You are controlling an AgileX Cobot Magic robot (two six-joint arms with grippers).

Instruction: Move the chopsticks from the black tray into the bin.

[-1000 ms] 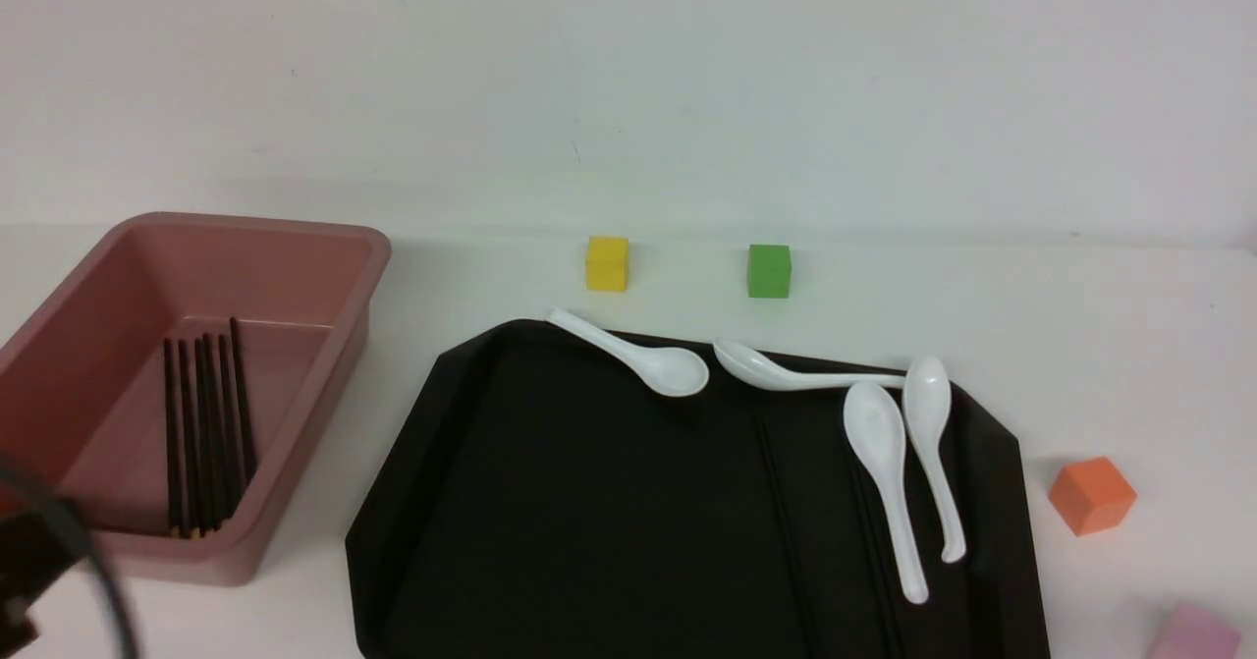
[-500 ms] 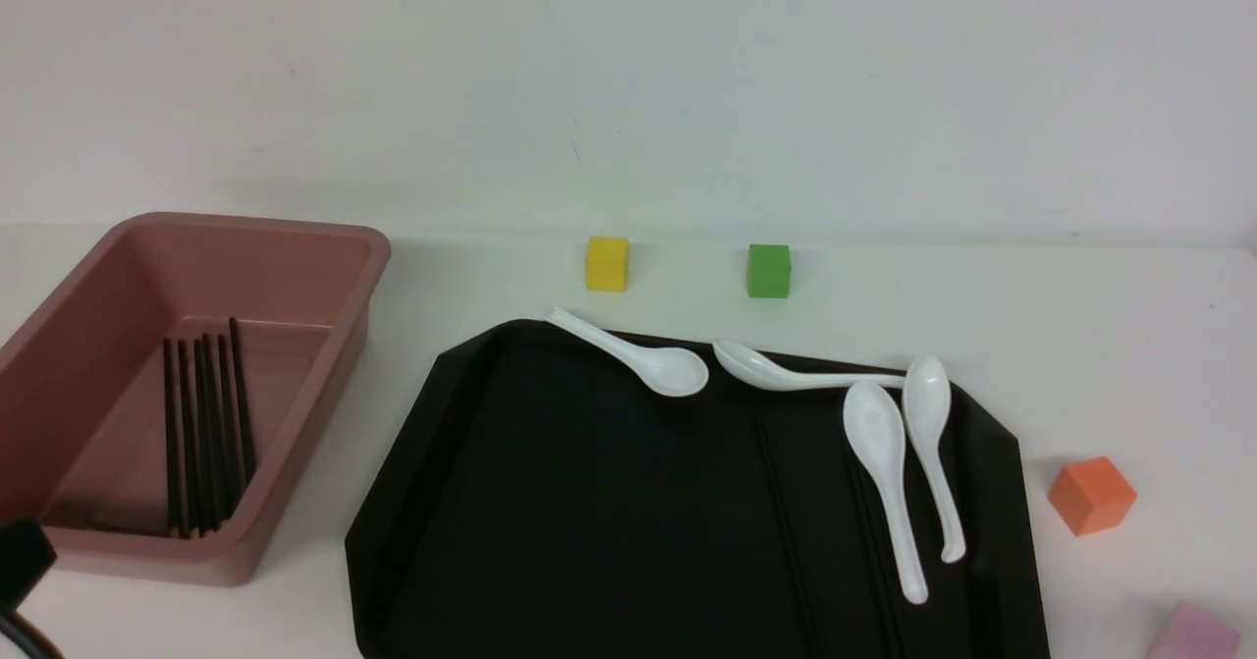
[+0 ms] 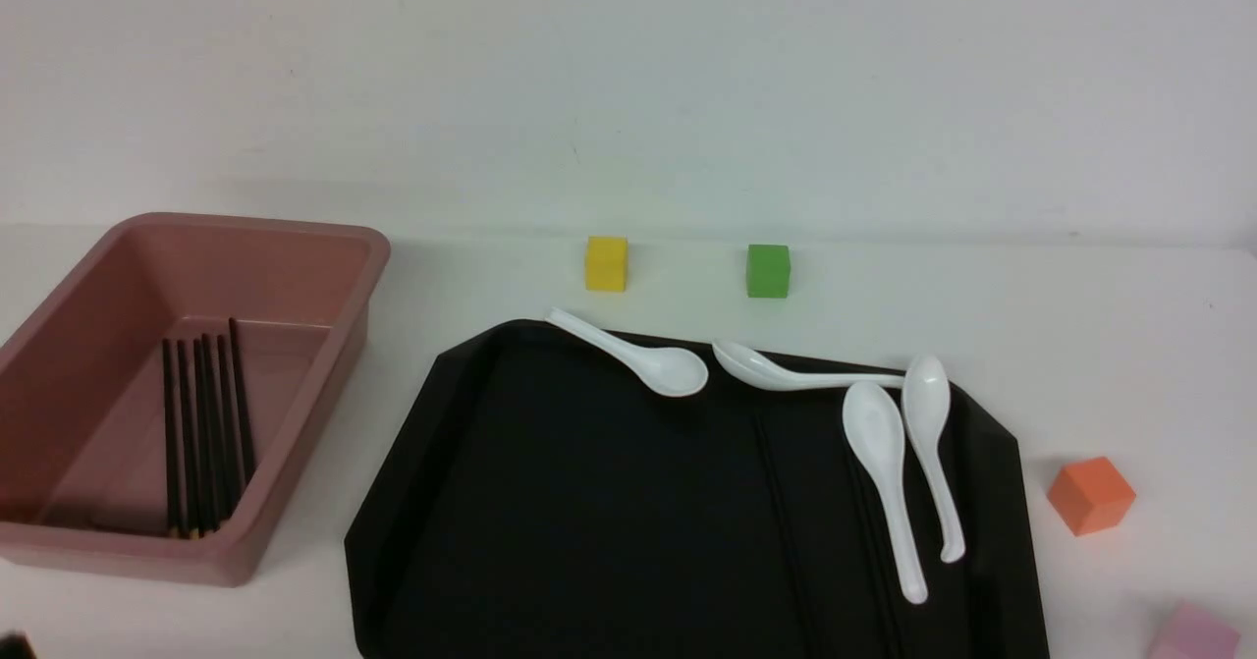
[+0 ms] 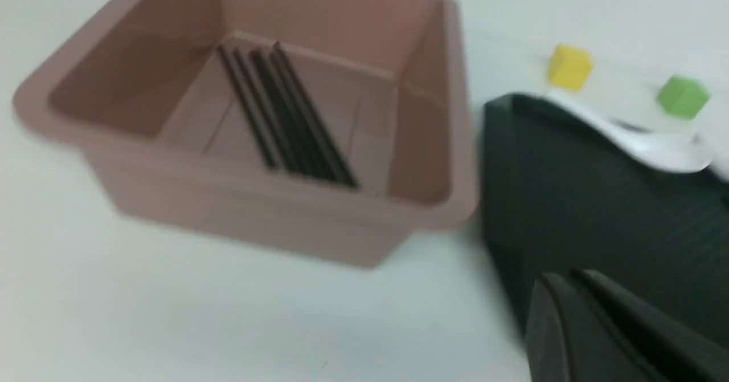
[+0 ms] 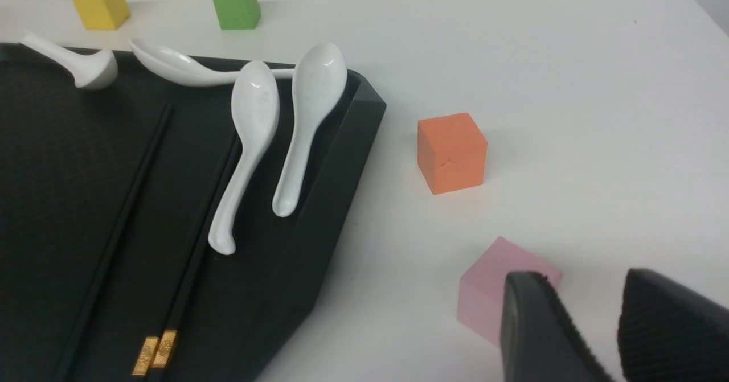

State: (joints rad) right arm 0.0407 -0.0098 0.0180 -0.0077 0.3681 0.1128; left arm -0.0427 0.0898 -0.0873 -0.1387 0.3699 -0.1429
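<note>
- My left end effector (image 4: 575, 296) is sitting with its jaws pressed together and nothing between them, hanging in front of the bin, well left of the black tray (image 4: 598, 211).
- My right end effector (image 5: 592, 325) is standing with its jaws apart and empty, over the desk (image 5: 569, 86) near a pink cube (image 5: 484, 296), off the tray's side.
- Several chopsticks (image 3: 201, 433) are already lying in the bin (image 3: 324, 384), side by side along its floor, tips toward the near wall; I am counting about five, though the blurred left wrist view is making the count uncertain.
- More chopsticks (image 5: 154, 200) are lying on the black tray (image 3: 589, 521): long dark lines running toward me, partly under the white spoons (image 3: 884, 463), with two gold tips (image 5: 155, 352) showing at the near end in the right wrist view.
- Against the dark tray I am only making out those lines faintly from the front, so there may be more than the pair with visible tips.
- I am judging the task as partly done: one batch delivered, at least two sticks left to fetch from the tray's right half.
- The yellow cube (image 3: 606, 263), green cube (image 3: 768, 270) and orange cube (image 3: 1090, 494) are sitting on the desk, apart from the tray.
</note>
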